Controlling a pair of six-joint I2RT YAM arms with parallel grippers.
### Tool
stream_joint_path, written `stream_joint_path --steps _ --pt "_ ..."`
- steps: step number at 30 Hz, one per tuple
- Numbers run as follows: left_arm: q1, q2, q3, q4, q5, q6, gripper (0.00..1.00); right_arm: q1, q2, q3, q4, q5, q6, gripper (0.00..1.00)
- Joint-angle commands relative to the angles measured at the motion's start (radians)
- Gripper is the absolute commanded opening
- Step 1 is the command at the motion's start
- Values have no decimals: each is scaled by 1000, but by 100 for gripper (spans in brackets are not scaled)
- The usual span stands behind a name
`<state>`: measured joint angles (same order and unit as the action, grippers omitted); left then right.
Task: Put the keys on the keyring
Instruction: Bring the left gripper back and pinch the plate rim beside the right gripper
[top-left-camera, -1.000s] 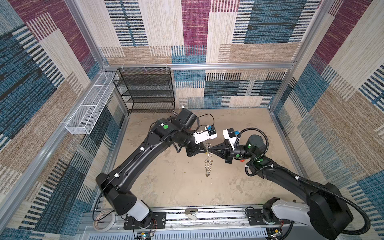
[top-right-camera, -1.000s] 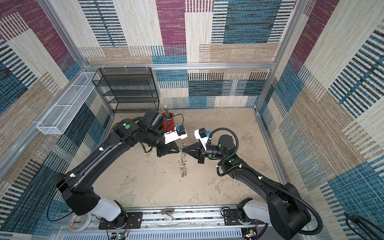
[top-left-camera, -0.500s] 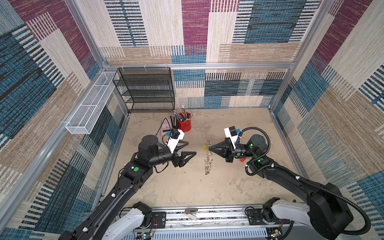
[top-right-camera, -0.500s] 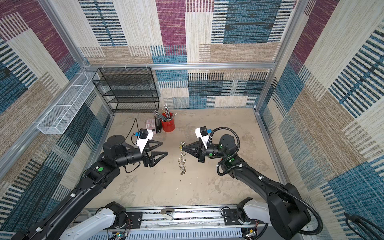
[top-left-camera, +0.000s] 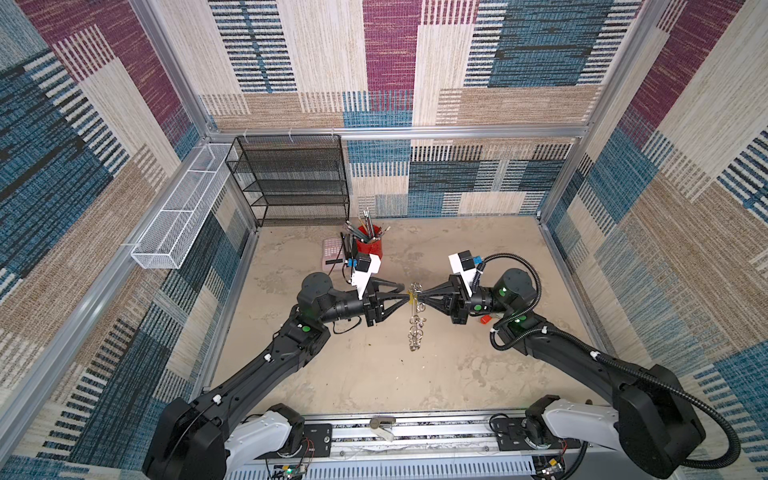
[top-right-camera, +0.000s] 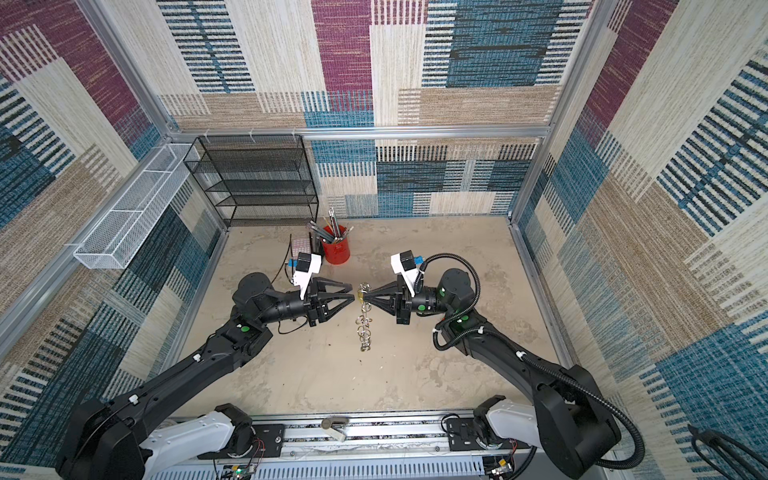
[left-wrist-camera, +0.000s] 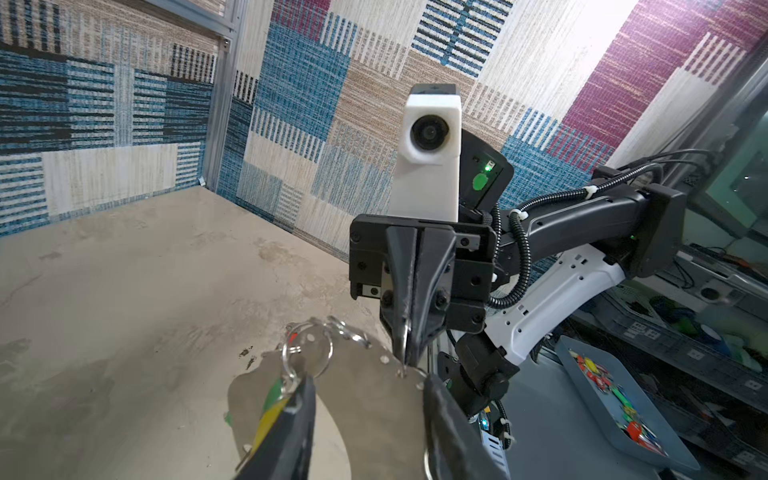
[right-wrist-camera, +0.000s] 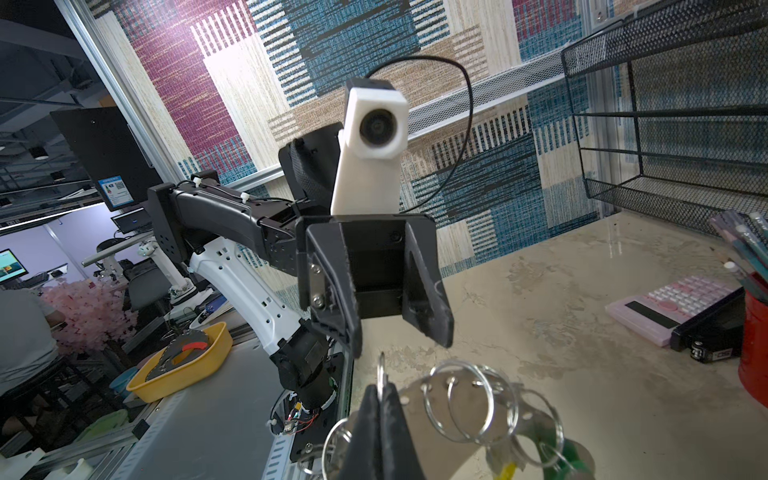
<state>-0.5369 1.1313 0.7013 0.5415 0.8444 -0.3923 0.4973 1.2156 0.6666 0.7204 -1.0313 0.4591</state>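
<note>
The keyring (top-left-camera: 415, 328), a grey band edged with silver split rings, hangs above the tabletop in both top views. My right gripper (top-left-camera: 418, 298) is shut on one split ring at its upper end (right-wrist-camera: 380, 390). My left gripper (top-left-camera: 406, 291) faces it from the left, open, with its fingertips at the band (left-wrist-camera: 365, 399). A yellow tag (left-wrist-camera: 270, 409) and a green tag (left-wrist-camera: 275, 390) hang from a ring against one left finger (left-wrist-camera: 299, 415). A red tag (top-left-camera: 485, 320) lies on the table under the right wrist. The key blades are mostly hidden.
A red pencil cup (top-left-camera: 369, 245), a pink calculator (top-left-camera: 332, 251) and a black stapler (right-wrist-camera: 706, 328) stand at the back. A black mesh shelf (top-left-camera: 291, 183) and a white wire basket (top-left-camera: 183, 208) line the back left. Outside the cell sits a grey tray of tagged keys (left-wrist-camera: 615, 399).
The left arm has swung back to the right, bringing its gripper up to the keyring with the jaws narrower than half a second ago. The right gripper has held the keyring still.
</note>
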Motion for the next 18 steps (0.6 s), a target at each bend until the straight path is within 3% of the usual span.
stream_joint_path --steps 1,12,18 --pt "-14 14 15 42 42 19 40 1 -1 13 51 -12 23 0" --pt "-31 41 23 37 42 31 32 1 25 13 79 -19 41 0" --pt "-35 55 33 38 42 26 22 1 30 11 85 -21 44 0"
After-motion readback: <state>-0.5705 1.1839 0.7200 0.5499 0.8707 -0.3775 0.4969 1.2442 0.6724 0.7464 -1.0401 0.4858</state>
